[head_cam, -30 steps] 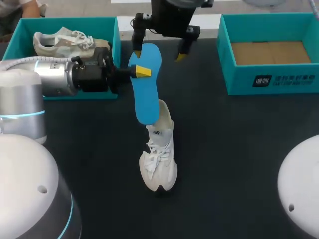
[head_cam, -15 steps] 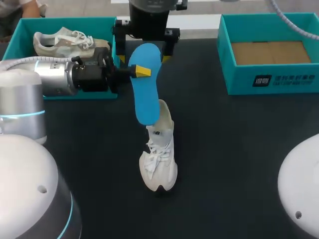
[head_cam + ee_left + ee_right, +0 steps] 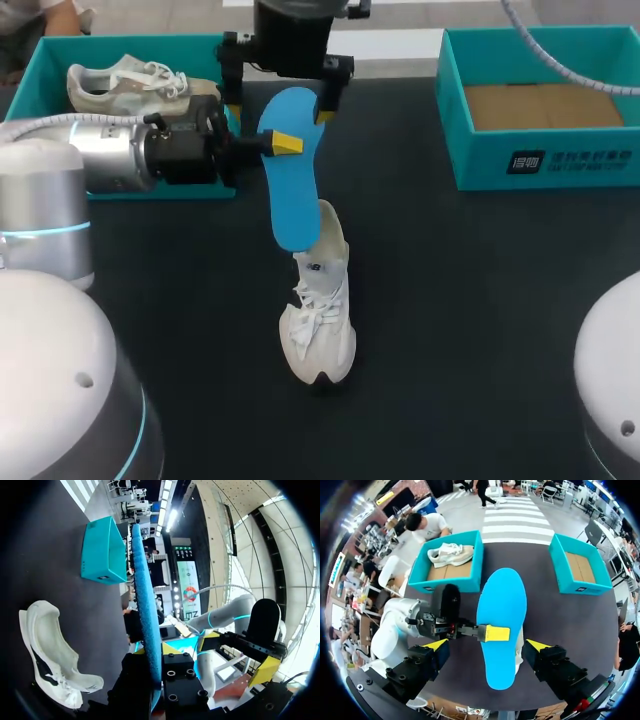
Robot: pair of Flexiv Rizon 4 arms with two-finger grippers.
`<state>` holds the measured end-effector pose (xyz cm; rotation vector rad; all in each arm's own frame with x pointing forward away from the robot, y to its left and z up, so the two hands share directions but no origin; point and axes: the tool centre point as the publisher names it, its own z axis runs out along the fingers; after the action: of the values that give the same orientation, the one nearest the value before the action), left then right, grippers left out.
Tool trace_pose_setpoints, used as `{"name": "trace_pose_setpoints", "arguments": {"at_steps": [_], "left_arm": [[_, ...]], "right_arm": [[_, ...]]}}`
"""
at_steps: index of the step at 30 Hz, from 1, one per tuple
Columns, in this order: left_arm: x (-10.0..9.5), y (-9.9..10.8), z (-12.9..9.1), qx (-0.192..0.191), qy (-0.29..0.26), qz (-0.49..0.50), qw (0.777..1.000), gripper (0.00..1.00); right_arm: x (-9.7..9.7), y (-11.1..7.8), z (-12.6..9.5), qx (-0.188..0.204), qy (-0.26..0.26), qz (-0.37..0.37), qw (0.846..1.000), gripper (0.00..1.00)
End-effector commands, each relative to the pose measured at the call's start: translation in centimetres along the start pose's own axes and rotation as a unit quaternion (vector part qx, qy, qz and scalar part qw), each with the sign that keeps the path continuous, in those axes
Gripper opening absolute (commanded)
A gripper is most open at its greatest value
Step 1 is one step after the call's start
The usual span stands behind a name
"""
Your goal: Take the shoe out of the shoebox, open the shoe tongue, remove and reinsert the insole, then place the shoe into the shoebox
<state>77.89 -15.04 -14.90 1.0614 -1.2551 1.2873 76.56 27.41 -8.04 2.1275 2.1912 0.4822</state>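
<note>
Both my claws are attending the insole: left gripper clamping it flat, right gripper, spread apart, straddling its top, likely to regrip.

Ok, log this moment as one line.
left end effector: shut on blue insole | right end effector: open, straddling it | white shoe: on table

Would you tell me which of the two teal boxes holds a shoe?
The left box, with a pale shoe inside; the right box shows only bare cardboard.
</note>
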Motion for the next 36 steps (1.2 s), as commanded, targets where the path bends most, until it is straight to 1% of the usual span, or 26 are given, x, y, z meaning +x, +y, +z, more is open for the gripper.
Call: {"name": "trace_pose_setpoints", "arguments": {"at_steps": [1, 4, 7, 9, 11, 12, 13, 14, 15, 16, 20, 23, 24, 26, 28, 29, 32, 34, 35, 36], "left_arm": [[0.0, 0.1, 0.0, 0.001, -0.001, 0.000, 1.000, 0.00], [0.0, 0.1, 0.0, 0.001, -0.001, 0.000, 1.000, 0.00], [0.0, 0.1, 0.0, 0.001, -0.001, 0.000, 1.000, 0.00], [0.0, 0.1, 0.0, 0.001, -0.001, 0.000, 1.000, 0.00], [0.0, 0.1, 0.0, 0.001, -0.001, 0.000, 1.000, 0.00], [0.0, 0.1, 0.0, 0.001, -0.001, 0.000, 1.000, 0.00], [0.0, 0.1, 0.0, 0.001, -0.001, 0.000, 1.000, 0.00], [0.0, 0.1, 0.0, 0.001, -0.001, 0.000, 1.000, 0.00], [0.0, 0.1, 0.0, 0.001, -0.001, 0.000, 1.000, 0.00], [0.0, 0.1, 0.0, 0.001, -0.001, 0.000, 1.000, 0.00], [0.0, 0.1, 0.0, 0.001, -0.001, 0.000, 1.000, 0.00], [0.0, 0.1, 0.0, 0.001, -0.001, 0.000, 1.000, 0.00], [0.0, 0.1, 0.0, 0.001, -0.001, 0.000, 1.000, 0.00], [0.0, 0.1, 0.0, 0.001, -0.001, 0.000, 1.000, 0.00], [0.0, 0.1, 0.0, 0.001, -0.001, 0.000, 1.000, 0.00], [0.0, 0.1, 0.0, 0.001, -0.001, 0.000, 1.000, 0.00], [0.0, 0.1, 0.0, 0.001, -0.001, 0.000, 1.000, 0.00], [0.0, 0.1, 0.0, 0.001, -0.001, 0.000, 1.000, 0.00], [0.0, 0.1, 0.0, 0.001, -0.001, 0.000, 1.000, 0.00], [0.0, 0.1, 0.0, 0.001, -0.001, 0.000, 1.000, 0.00]], "right_arm": [[-4.2, -0.4, -0.1, -0.020, 0.209, 0.030, 0.977, 1.00], [-5.3, -0.3, -0.6, -0.023, 0.248, 0.034, 0.968, 1.00], [-5.9, 0.1, -0.9, -0.012, 0.319, 0.023, 0.947, 1.00], [-6.5, 0.3, -0.9, -0.002, 0.342, 0.011, 0.940, 1.00], [-7.0, 0.5, -0.9, -0.009, 0.394, 0.007, 0.919, 1.00], [-7.2, 0.6, -0.9, -0.008, 0.399, 0.006, 0.917, 1.00], [-7.3, 0.7, -0.8, -0.014, 0.421, 0.007, 0.907, 1.00], [-7.5, 0.7, -0.8, -0.012, 0.433, 0.006, 0.901, 1.00], [-7.7, 0.8, -0.8, -0.011, 0.434, 0.006, 0.901, 1.00], [-7.8, 0.7, -0.7, -0.010, 0.445, 0.007, 0.896, 1.00], [-8.4, 0.5, -0.2, -0.011, 0.488, 0.006, 0.873, 1.00], [-8.9, 0.2, 0.3, -0.016, 0.525, 0.006, 0.851, 1.00], [-9.1, 0.1, 0.5, -0.012, 0.530, 0.005, 0.848, 1.00], [-9.4, -0.1, 0.7, -0.005, 0.555, -0.001, 0.832, 1.00], [-9.4, -0.2, 0.9, 0.009, 0.568, -0.015, 0.823, 1.00], [-9.4, -0.2, 0.9, 0.013, 0.578, -0.016, 0.816, 1.00], [-9.3, -0.1, 1.3, 0.018, 0.594, -0.020, 0.804, 1.00], [-9.4, -0.1, 1.8, 0.024, 0.603, -0.023, 0.797, 1.00], [-9.4, -0.1, 2.1, 0.030, 0.603, -0.024, 0.797, 1.00], [-9.4, -0.1, 2.4, 0.032, 0.610, -0.026, 0.791, 1.00]]}}
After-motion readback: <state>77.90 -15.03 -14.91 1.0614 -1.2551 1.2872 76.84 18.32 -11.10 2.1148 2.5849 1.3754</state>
